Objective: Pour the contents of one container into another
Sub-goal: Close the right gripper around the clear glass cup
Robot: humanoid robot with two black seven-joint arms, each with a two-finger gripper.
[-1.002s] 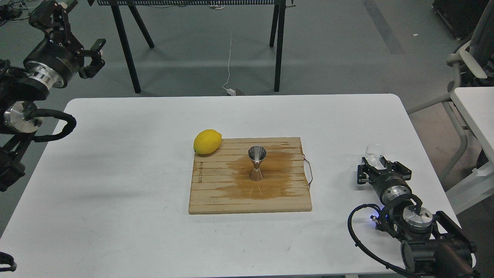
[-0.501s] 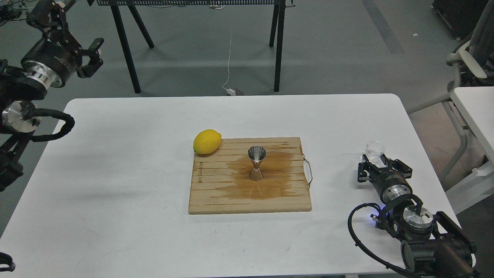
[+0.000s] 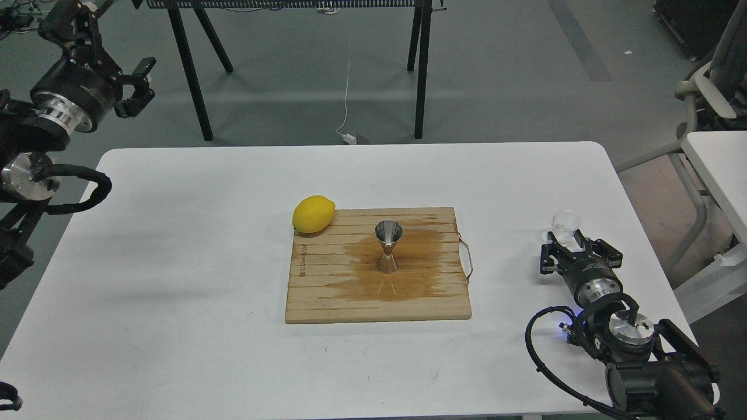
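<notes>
The clear glass cup stands upright near the table's right edge. Its base sits at the tip of my right gripper, which points away from me and appears shut on it, with the fingertips in view on either side of the cup. The steel jigger stands upright in the middle of the wooden board, on a dark wet stain, well to the left of the cup. My left gripper hangs open and holds nothing, high beyond the table's far left corner.
A lemon rests at the board's far left corner. The board has a wire handle on its right side. A black-legged stand is behind the white table, with a chair at the right.
The glass cup has shifted slightly farther from me at the right gripper's tip. The left arm has hardly moved.
</notes>
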